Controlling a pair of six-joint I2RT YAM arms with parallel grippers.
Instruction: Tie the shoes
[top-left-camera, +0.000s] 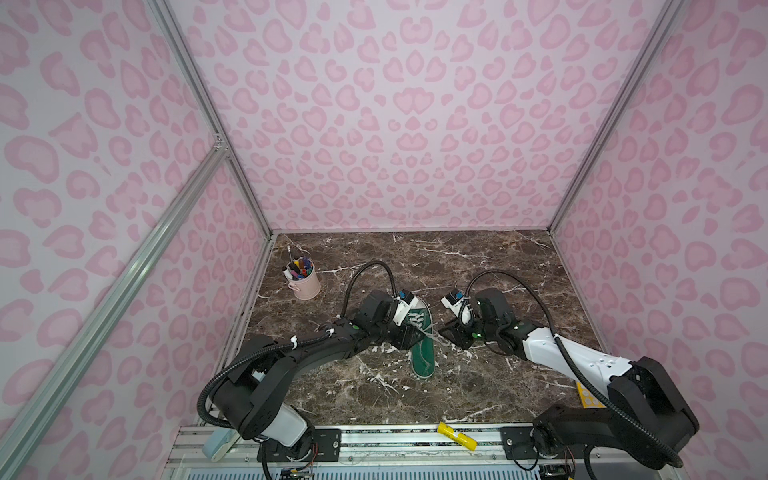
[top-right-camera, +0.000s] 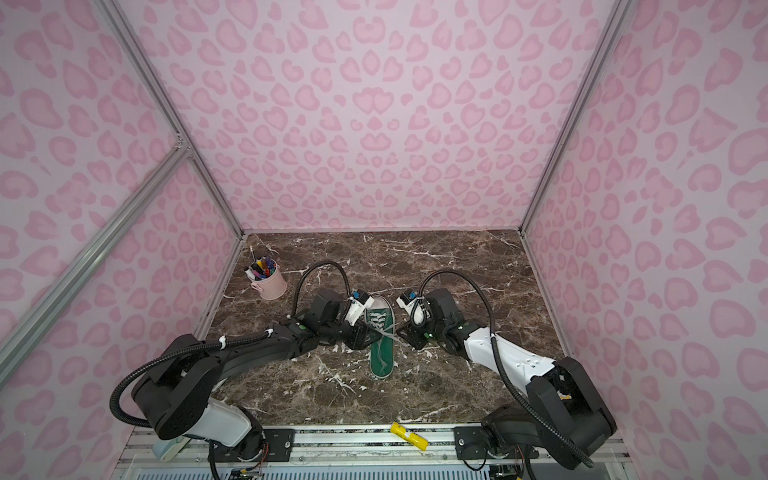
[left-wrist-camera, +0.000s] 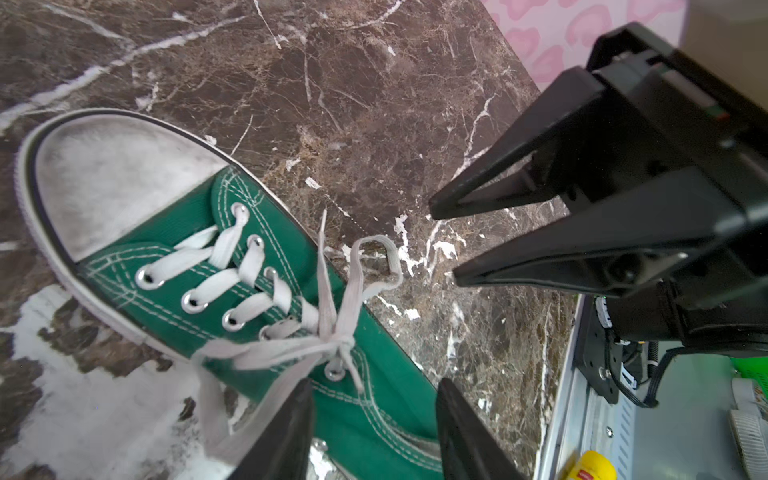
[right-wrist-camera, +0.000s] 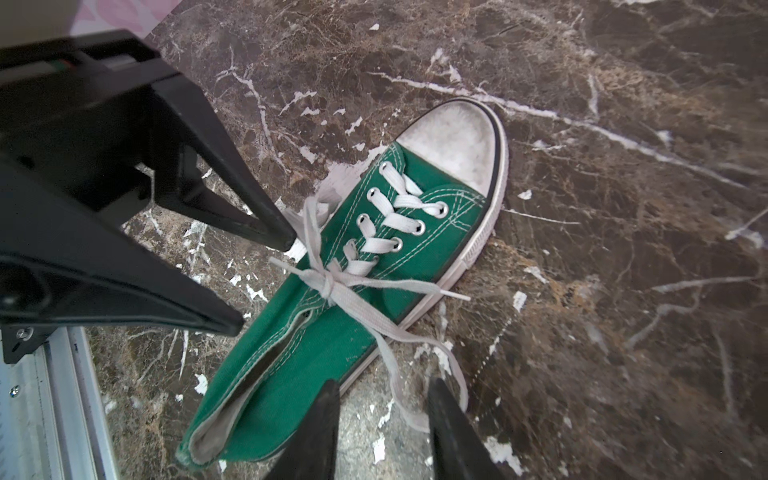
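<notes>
A single green sneaker with a white toe cap lies mid-table, toe pointing away. Its off-white laces meet in a knot with loops and loose ends spilling to both sides. My left gripper hangs over the shoe's left side, open, with green canvas showing between its fingers and a lace loop lying beside one finger. My right gripper stands open over the table at the shoe's right side. A lace loop curls round one fingertip and is not pinched.
A pink cup of pens stands at the back left of the brown marble table. A yellow object lies on the front rail. Pink patterned walls close in three sides.
</notes>
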